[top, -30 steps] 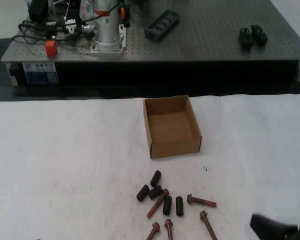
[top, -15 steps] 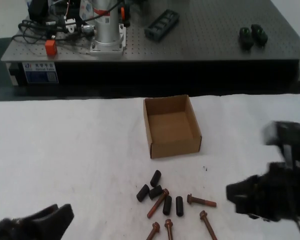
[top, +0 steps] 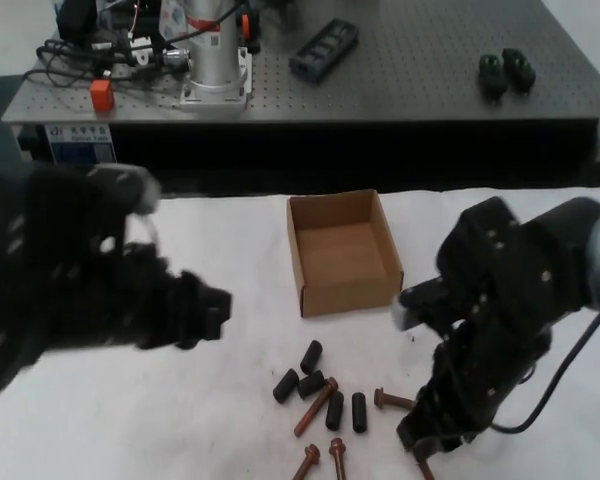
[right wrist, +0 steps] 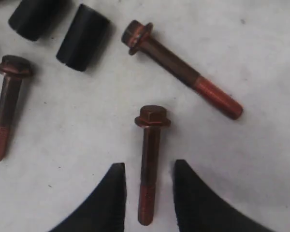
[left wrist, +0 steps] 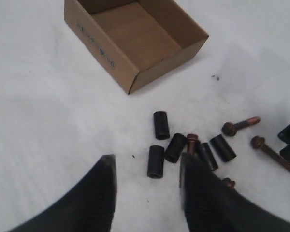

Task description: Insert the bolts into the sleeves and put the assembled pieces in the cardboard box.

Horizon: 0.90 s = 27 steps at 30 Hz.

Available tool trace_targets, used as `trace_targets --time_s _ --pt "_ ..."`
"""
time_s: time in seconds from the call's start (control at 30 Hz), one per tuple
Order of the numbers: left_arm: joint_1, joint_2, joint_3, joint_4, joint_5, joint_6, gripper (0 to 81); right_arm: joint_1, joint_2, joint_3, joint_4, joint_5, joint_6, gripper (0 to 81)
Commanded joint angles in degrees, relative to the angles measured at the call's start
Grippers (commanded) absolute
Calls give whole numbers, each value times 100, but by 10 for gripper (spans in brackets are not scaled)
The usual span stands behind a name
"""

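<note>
Both open-jawed: right gripper (right wrist: 149,191) straddles a bolt (right wrist: 152,120), left gripper (left wrist: 146,181) above sleeves (left wrist: 161,124) near the cardboard box (left wrist: 99,50)

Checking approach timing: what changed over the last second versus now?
Both arms came in from the near edge. The right arm moved forward over the bolts; its open jaws now straddle one copper-coloured hex bolt without gripping it. The left arm advanced on the left, jaws open above the black cylindrical sleeves. Nothing was grasped or released. The visible bolts, the sleeves and the brown cardboard box stayed put.
</note>
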Motion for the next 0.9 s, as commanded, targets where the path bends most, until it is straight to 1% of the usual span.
trace_targets --time_s 0.0,0.07,0.23,0.33,0.4,0.47,0.63,0.67,0.7,0.87 --pt "-73 140 -196 191 -232 339 315 -34 -24 -67 35 24 -63 239" --pt "-179 450 -506 356 -386 521 315 37 21 -67 -99 113 -63 239" --pt "-450 982 -1083 713 -409 762 315 43 221 -67 -176 263 -63 239" --pt "-620 1145 -1248 885 -721 891 315 43 344 -67 -351 299 -63 239" --pt "-708 1231 -1260 877 -804 1060 315 43 417 -67 -413 299 -63 231" --pt "-767 1328 -1260 877 -830 1100 315 43 478 -67 -400 299 -63 195" --pt "-862 1671 -1306 1109 -860 1342 315 43 513 -67 -413 279 -105 26" --pt "-885 1763 -1375 1253 -872 1356 315 43 513 -67 -436 279 -105 5" --pt "-912 1865 -1470 1410 -870 1358 315 43 513 -67 -465 279 -105 24" --pt "-1093 2456 -2208 2245 -1047 1667 315 43 513 -67 -455 218 -47 24"
